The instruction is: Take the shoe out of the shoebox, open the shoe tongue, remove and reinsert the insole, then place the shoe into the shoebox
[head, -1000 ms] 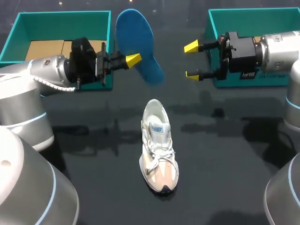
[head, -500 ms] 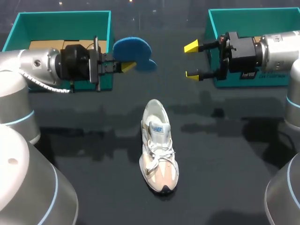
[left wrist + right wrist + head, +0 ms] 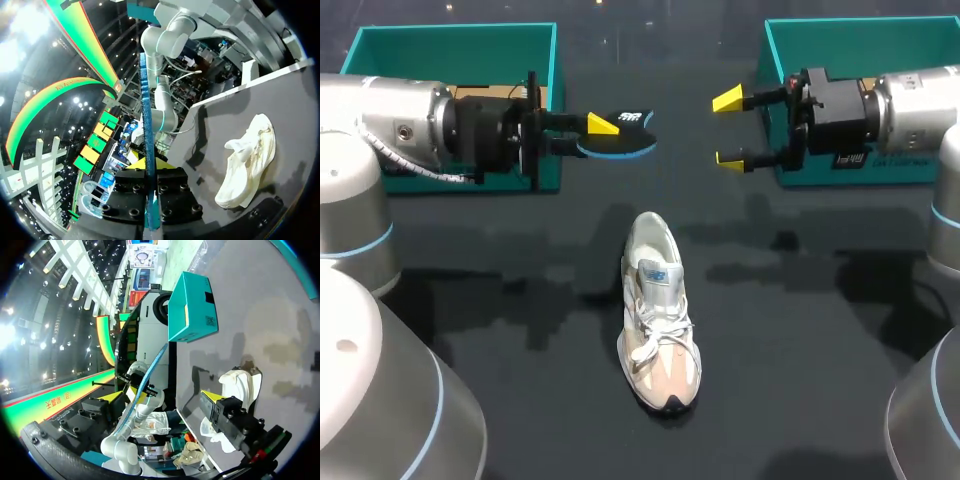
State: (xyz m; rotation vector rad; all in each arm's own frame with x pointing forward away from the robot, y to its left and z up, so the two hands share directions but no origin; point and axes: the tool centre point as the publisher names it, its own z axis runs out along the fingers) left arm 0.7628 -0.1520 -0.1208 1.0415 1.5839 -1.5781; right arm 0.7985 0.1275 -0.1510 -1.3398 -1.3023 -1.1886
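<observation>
Gripping the blue insole [image 3: 625, 147] above the worktop's [image 3: 820, 350] far edge, left pincer [image 3: 600, 132] should tip it toe-first into the mid-worktop shoe [image 3: 658, 310]; right pincer [image 3: 730, 130], spread wide, could steady the heel.

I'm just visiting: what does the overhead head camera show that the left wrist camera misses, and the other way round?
Only the head view shows the two teal boxes, the left shoebox and the right shoebox, and the right claw, which is open and empty. Only the left wrist view shows the blue insole edge-on, as a thin strip pinched in the left claw. Both views show the white shoe on the dark table, the insole, and the left claw holding it.
</observation>
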